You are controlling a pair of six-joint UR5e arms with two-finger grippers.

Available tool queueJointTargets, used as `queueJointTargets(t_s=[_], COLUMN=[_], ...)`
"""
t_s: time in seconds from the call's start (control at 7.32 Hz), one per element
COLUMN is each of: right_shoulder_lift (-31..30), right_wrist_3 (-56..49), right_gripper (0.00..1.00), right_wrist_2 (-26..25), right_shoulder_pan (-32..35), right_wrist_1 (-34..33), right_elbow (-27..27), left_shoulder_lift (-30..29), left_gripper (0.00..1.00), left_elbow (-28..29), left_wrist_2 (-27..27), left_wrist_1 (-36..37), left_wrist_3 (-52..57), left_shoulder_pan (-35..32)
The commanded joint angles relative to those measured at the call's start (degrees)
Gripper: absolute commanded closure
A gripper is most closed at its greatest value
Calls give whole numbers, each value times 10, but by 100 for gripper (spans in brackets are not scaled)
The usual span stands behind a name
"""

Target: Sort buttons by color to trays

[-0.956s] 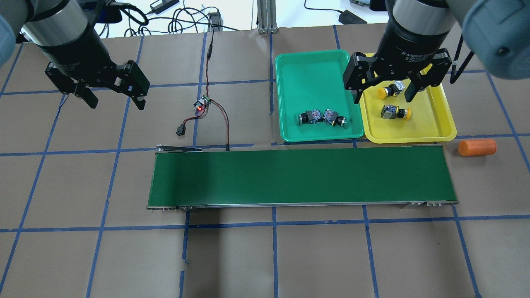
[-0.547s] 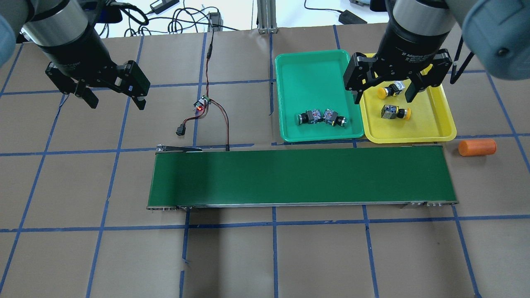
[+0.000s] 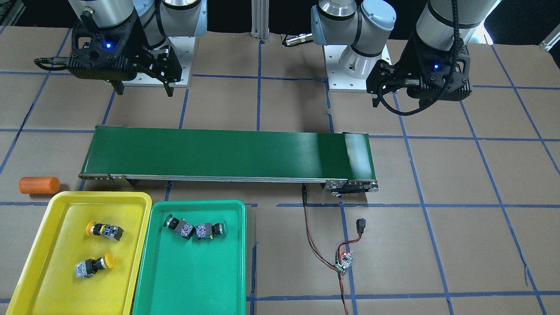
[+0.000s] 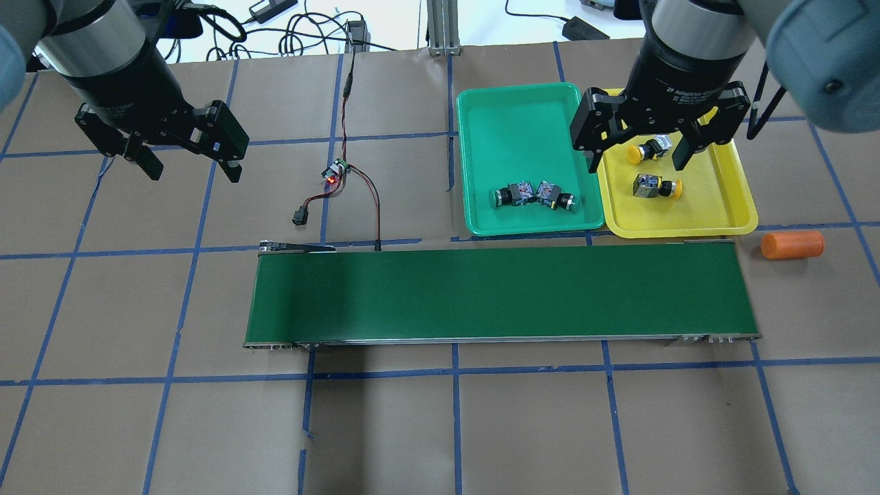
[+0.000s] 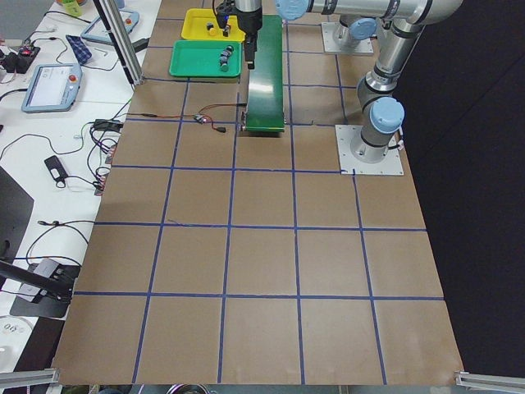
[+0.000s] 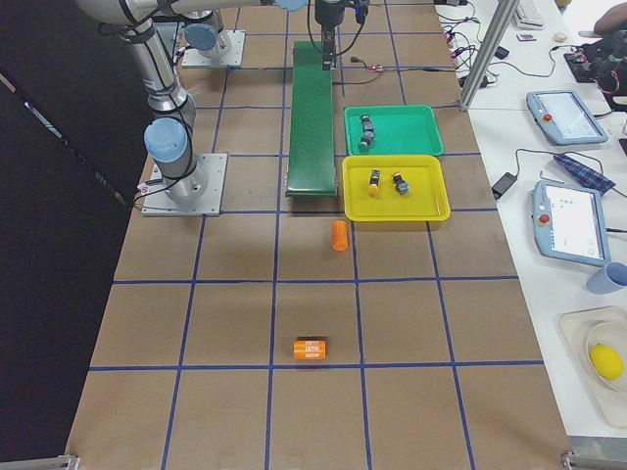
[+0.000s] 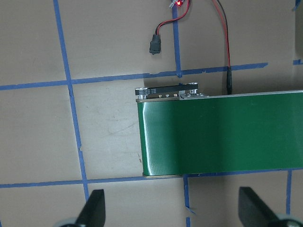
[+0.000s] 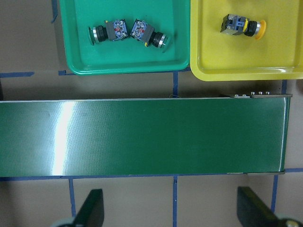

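Two green buttons [image 4: 509, 196] [image 4: 555, 196] lie side by side near the front of the green tray [image 4: 515, 124]. Two yellow buttons [image 4: 646, 150] [image 4: 656, 186] lie in the yellow tray [image 4: 715, 206]. My right gripper [image 4: 636, 163] is open and empty, high above the conveyor belt's right part. Its wrist view shows the green buttons [image 8: 125, 32] and one yellow button [image 8: 241, 26] far below. My left gripper [image 4: 194, 172] is open and empty, high over the table's left side, away from both trays.
A long dark green conveyor belt [image 4: 502, 292] lies in front of the trays. An orange cylinder [image 4: 792, 245] lies right of the belt's end. A small circuit board with red and black wires [image 4: 335, 173] lies left of the green tray.
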Motion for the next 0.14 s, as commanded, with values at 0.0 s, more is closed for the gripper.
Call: queueJointTargets(t_s=[0.0], right_shoulder_lift=[0], right_wrist_3=[0], right_gripper=[0], right_wrist_2=[-1], right_shoulder_pan=[-1], right_wrist_1=[1], right_elbow=[2], left_shoulder_lift=[0], left_gripper=[0], left_elbow=[0], left_wrist_2=[0], left_wrist_1=[0], left_wrist_3=[0], left_shoulder_pan=[1])
